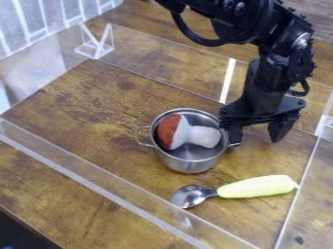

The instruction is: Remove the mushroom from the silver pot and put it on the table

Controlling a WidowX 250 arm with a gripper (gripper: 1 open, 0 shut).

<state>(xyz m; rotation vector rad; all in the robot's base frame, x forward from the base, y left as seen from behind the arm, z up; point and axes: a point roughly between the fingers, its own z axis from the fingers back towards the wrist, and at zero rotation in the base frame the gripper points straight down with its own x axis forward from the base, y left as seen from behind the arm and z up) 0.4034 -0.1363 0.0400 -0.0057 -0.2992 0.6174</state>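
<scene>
The mushroom point(182, 132) lies on its side inside the silver pot point(174, 159), red-orange cap to the left and white stem pointing right. The pot stands on the wooden table point(92, 107). My gripper point(256, 133) hangs just right of the pot's rim, pointing steeply down. It is open, and its left finger point(235, 129) sits close to the stem's end. Nothing is between the fingers.
A spoon point(242, 189) with a yellow-green handle lies in front of the pot, towards the near acrylic wall point(130, 199). A clear acrylic stand point(92, 42) is at the back left. The black arm reaches in from the top right.
</scene>
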